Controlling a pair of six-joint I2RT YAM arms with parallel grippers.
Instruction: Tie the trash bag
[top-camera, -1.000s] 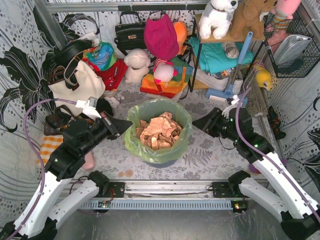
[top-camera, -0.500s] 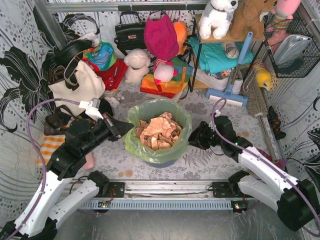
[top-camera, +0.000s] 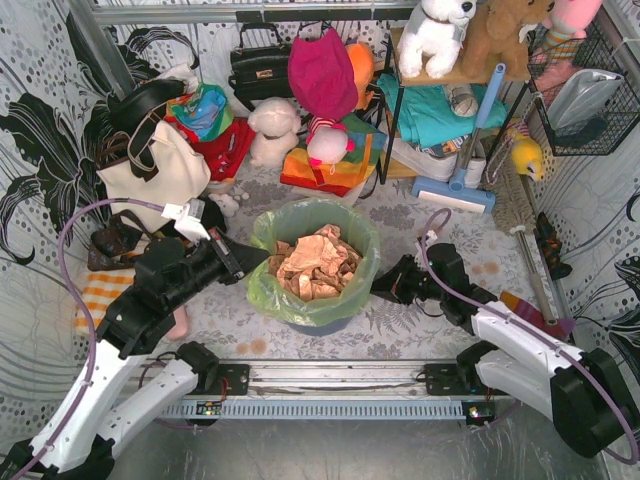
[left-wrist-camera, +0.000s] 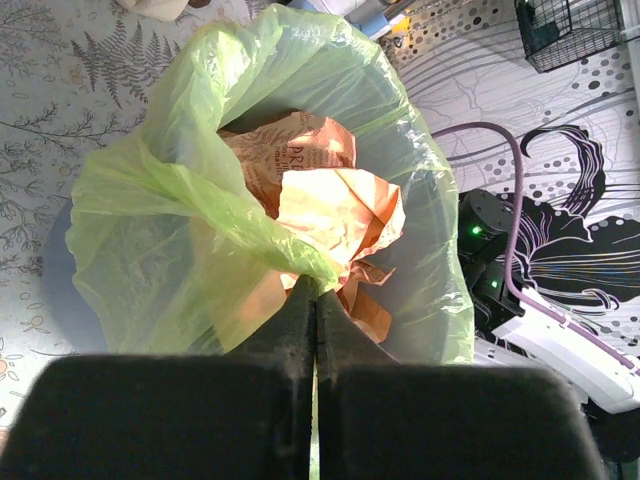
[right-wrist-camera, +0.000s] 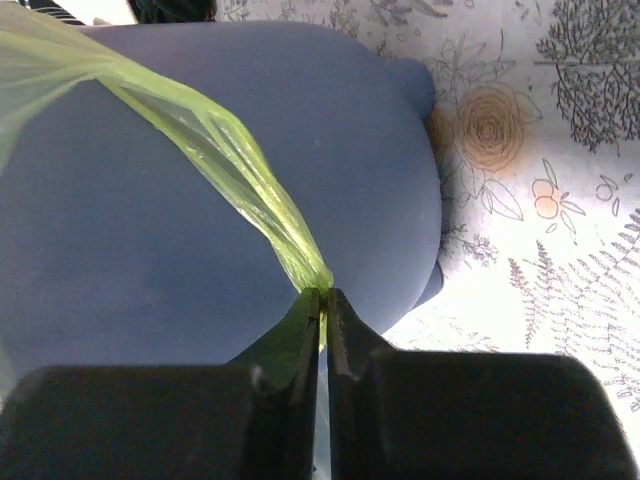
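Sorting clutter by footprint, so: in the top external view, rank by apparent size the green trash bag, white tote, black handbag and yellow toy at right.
1. trash bag
2. white tote; the tote sits farther back.
3. black handbag
4. yellow toy

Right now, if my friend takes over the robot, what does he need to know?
Left gripper: shut on the trash bag, at its left rim.
Right gripper: shut on a stretched strip of the bag, low beside the blue bin.
Bag lines the bin, mouth open, brown paper inside.
Done: both sides pinched.
Left: lift the two sides, bring them together, tie the knot.
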